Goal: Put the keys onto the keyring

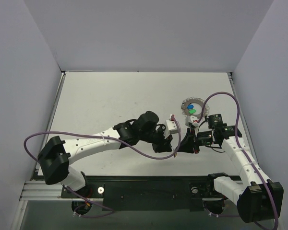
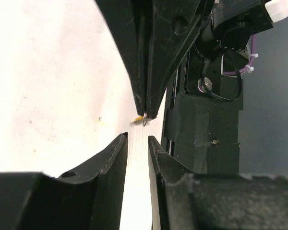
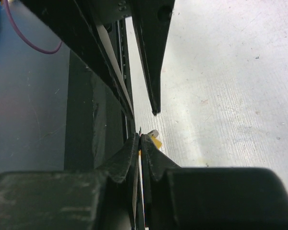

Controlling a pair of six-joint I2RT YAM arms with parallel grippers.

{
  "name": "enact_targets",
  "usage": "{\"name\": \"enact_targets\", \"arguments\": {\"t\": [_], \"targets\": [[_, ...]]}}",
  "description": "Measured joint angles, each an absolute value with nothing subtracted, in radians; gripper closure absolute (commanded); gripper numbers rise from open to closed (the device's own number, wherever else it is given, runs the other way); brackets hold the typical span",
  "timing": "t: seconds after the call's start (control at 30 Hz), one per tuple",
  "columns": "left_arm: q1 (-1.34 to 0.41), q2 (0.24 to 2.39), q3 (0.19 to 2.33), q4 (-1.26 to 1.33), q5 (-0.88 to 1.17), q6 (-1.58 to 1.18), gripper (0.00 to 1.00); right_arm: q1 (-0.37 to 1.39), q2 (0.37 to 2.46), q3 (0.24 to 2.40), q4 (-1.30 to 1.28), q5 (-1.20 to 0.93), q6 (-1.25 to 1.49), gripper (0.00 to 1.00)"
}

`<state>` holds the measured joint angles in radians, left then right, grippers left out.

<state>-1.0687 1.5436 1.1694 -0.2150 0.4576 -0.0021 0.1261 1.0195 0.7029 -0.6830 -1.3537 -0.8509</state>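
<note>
The keyring (image 1: 195,108), a beaded silvery loop, lies on the table at the right, with the blue key (image 1: 190,107) and the green key (image 1: 193,111) inside its rim. My right gripper (image 3: 140,139) is shut on the yellow key (image 3: 156,142), whose head shows beside its fingertips. In the left wrist view the yellow key (image 2: 138,119) hangs at the tips of the right gripper's closed fingers (image 2: 149,91). My left gripper (image 2: 138,143) is open and empty, its tips just short of that key. In the top view the left gripper (image 1: 170,147) and right gripper (image 1: 182,147) meet tip to tip, below and left of the ring.
The table's near edge and a black rail (image 1: 134,189) lie close below both grippers in the top view. Purple cables (image 1: 149,152) loop under the left arm and over the right arm (image 1: 230,103). White walls (image 1: 33,72) enclose the table on three sides.
</note>
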Motion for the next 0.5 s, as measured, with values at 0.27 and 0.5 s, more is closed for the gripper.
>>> {"name": "enact_targets", "arguments": {"t": [0.27,0.5], "targets": [[-1.041,1.437,1.076,-0.133,0.416,-0.048,0.59,0.116,1.019,0.703,-0.676,-1.354,-0.830,1.00],[-0.916,1.215,0.868,-0.012,0.362,-0.122,0.24,-0.013,1.019,0.703,-0.667,-1.334,-0.798,1.00]]}}
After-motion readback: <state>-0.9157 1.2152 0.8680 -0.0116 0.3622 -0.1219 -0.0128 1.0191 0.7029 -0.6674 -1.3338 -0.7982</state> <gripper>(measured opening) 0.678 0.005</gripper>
